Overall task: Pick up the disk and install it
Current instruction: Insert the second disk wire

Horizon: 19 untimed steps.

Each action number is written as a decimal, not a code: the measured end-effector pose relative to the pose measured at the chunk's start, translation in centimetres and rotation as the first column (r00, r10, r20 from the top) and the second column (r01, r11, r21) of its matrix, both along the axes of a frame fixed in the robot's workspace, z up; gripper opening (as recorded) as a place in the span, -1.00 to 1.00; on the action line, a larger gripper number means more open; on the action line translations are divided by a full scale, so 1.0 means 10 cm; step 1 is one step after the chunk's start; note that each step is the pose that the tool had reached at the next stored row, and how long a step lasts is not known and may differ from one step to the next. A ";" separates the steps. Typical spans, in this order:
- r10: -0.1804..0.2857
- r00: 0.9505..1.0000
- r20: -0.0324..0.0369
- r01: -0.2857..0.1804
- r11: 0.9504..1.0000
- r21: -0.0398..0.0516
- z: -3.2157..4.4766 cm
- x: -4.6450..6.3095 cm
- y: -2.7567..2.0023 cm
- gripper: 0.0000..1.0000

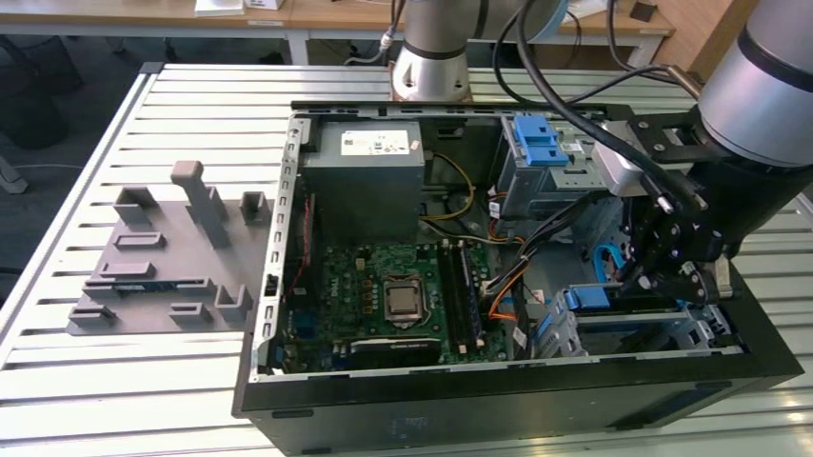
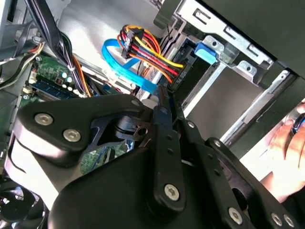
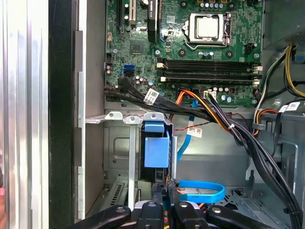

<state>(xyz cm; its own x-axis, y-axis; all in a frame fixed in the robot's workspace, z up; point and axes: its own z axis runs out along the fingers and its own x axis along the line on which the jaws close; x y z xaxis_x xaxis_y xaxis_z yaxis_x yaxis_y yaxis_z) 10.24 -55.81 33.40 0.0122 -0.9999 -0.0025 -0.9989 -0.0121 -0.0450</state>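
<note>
The disk (image 1: 595, 298) stands on edge in the silver drive cage (image 1: 642, 331) at the case's front corner, on the exterior view's right. In the first wrist view its blue carrier (image 3: 156, 150) faces the camera, between the cage's metal rails (image 3: 117, 143). My gripper (image 1: 639, 284) reaches down into the case right at the disk. In the first wrist view the gripper (image 3: 165, 190) has its black fingers close together on the disk's near edge. In the second wrist view the fingers (image 2: 164, 119) are close together at the disk's end.
A grey power supply box (image 1: 368, 176) and a cage with a blue latch (image 1: 544, 143) sit at the case's back. The motherboard (image 1: 394, 295) lies in the middle. Bundled cables (image 3: 224, 124) and a blue data cable (image 3: 202, 192) run beside the disk. A person's hand (image 2: 286, 143) rests outside the case.
</note>
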 end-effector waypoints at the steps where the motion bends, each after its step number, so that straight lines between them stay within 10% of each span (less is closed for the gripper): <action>1: 0.000 1.000 0.000 0.000 1.000 -0.001 0.001 0.00 -0.001 -0.68; 19: 0.000 1.000 0.000 0.000 1.000 -0.002 -0.027 0.00 -0.002 -0.66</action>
